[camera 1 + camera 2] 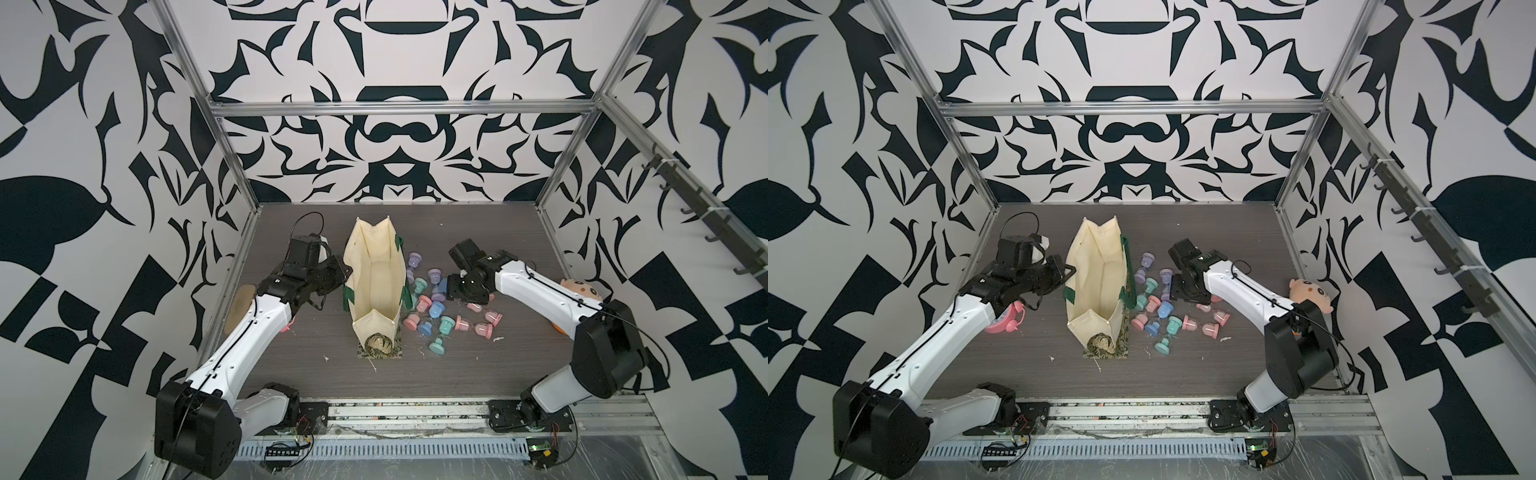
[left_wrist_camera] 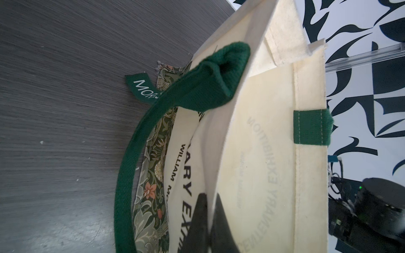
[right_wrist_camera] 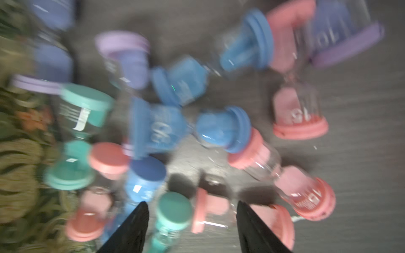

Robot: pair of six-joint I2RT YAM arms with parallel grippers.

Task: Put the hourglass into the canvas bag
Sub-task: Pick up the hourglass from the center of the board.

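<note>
Cream canvas bag (image 1: 376, 266) in clamped left fingers (image 2: 222, 225); right fingers (image 3: 129, 230) apart, empty, above hourglasses (image 3: 219, 129).

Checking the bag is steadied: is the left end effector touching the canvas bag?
Touching. The left wrist view shows the left end effector pinching the cream wall of the canvas bag, one dark finger on each side.

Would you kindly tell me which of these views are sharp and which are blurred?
Right wrist view: heavy motion blur, the hourglasses smeared. Left wrist view: sharp, the print on the canvas bag readable, soft sheen on the table. Both top views: clear and evenly lit.
</note>
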